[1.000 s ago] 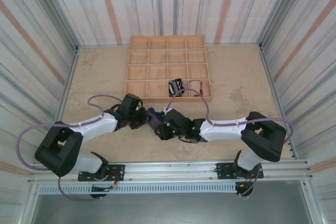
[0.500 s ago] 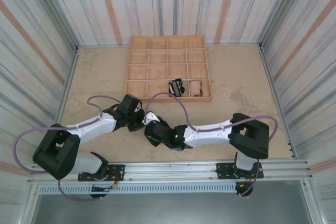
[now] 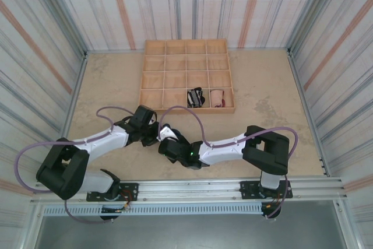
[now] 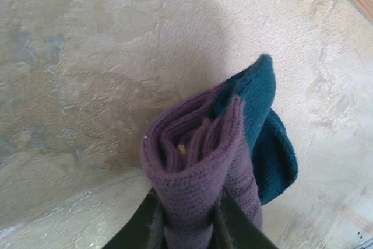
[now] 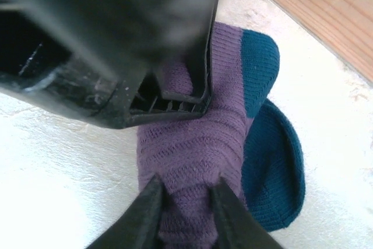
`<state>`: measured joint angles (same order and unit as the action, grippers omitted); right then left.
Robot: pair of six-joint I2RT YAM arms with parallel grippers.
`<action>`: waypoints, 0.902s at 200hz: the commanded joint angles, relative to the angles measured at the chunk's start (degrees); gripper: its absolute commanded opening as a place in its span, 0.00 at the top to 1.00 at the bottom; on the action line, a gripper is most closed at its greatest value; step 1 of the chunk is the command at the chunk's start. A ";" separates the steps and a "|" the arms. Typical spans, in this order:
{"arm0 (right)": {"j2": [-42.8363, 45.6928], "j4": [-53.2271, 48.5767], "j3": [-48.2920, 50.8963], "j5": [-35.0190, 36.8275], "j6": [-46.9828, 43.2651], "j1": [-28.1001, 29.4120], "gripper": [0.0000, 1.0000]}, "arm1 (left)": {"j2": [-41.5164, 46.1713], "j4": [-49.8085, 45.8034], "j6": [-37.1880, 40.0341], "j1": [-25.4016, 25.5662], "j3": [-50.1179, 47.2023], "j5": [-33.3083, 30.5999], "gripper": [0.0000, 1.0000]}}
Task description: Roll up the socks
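A: Checking the purple sock (image 4: 195,167). Where is it now?
B: Down at the table (image 3: 262,86), near the front of the tray (image 3: 143,77), between the two wrists. Can't tell if it touches the surface. Loosely coiled, with the teal toe flap sticking out to one side. Not a tight roll.
A: Who's got it?
B: Both. Left gripper (image 4: 187,217) pinches the coil, fingers pressed into the knit on either side. Right gripper (image 5: 183,205) clamps the purple body too, right next to the left one.
A: Right wasn't on it a second ago.
B: Correct. Its arm swung in leftward and the jaws went from spread to pinching the sock. Left arm barely moved and its grip looks kept.
A: Meaning?
B: Looks like a handover or a two-handed tuck. My read is that right takes the roll so left can let go or fold the toe in. The roll is mostly done. The loose end is the risk, since it could unwind if one side releases early.
A: Other two?
B: Striped sock (image 3: 195,97) and peach sock (image 3: 217,97) sit bundled in adjacent front-row tray cells. Likely the last one.
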<state>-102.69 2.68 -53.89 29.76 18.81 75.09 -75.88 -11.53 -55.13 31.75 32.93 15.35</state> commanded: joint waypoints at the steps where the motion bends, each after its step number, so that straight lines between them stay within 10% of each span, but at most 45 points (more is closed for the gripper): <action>1: -2.87 -1.86 2.26 -2.86 2.95 -1.36 0.92 | 2.73 -2.45 1.19 -0.80 -2.83 3.87 0.70; 47: 0.21 3.17 9.50 -16.68 10.65 -7.05 1.00 | 8.23 3.86 3.46 -3.76 -6.69 7.60 0.29; 118: 2.31 17.04 18.55 -44.32 26.21 -22.21 1.00 | 9.65 16.08 6.95 -6.20 -11.11 12.14 0.27; 180: 0.13 16.50 17.19 -53.88 33.39 -29.90 1.00 | -0.25 22.25 8.27 -6.24 -7.89 10.57 0.30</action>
<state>-99.39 28.71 -37.45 -20.93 47.68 46.44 -72.77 6.24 -48.71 25.82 22.76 25.96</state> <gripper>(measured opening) 0.092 0.703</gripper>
